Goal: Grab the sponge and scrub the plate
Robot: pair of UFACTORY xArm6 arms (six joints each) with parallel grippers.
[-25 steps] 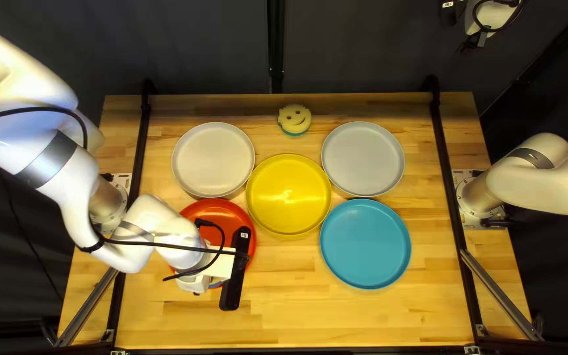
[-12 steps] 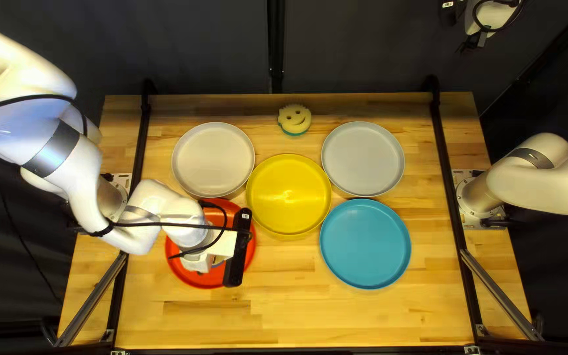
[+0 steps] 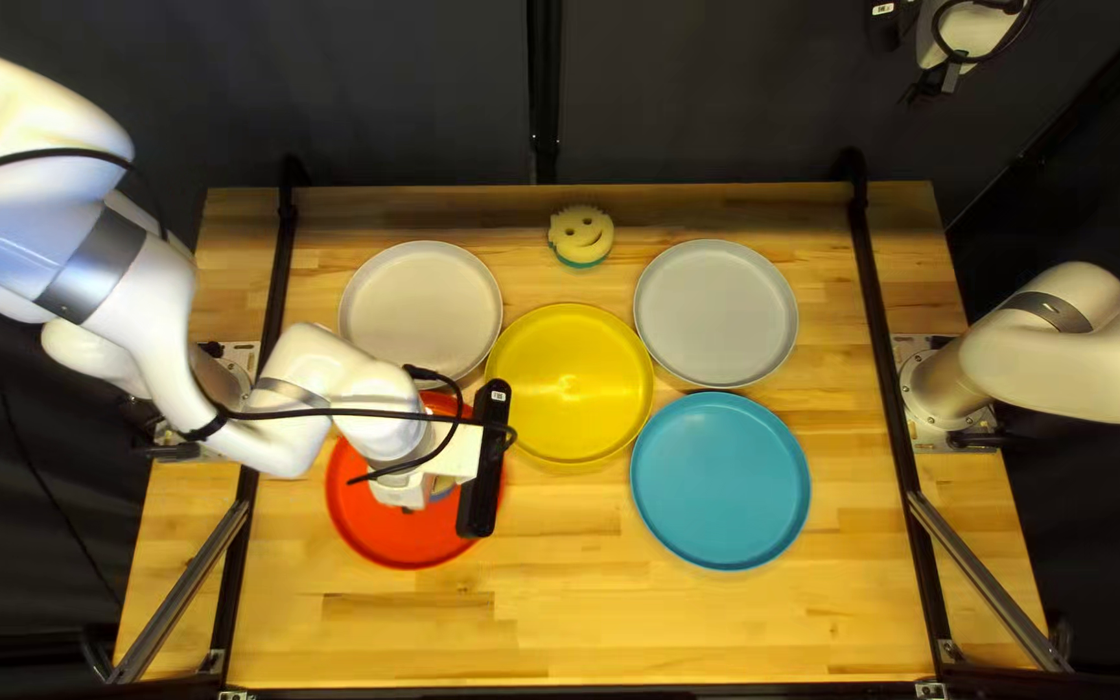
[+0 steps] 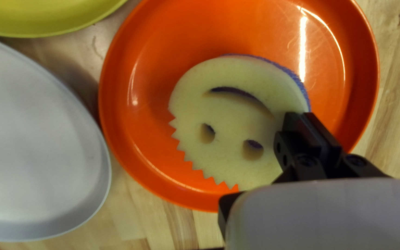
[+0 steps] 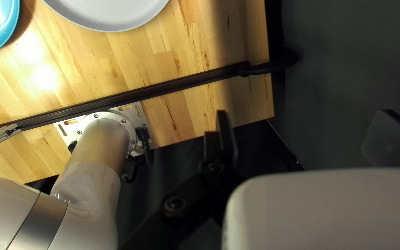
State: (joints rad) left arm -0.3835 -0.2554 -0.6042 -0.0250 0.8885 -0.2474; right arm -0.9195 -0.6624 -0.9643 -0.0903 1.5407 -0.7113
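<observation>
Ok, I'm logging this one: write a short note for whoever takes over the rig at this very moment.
Left gripper: fingers together at the edge of the purple-backed sponge; I cannot tell whether they pinch it.
Right gripper: open, off the table's edge.
Job's things: that sponge is over the orange plate. A second sponge is at the table's far edge, beyond the yellow plate.
Done: sponge brought to a plate; how much is scrubbed does not show.
Left: probably scrubbing the orange plate; check the grip first.
</observation>
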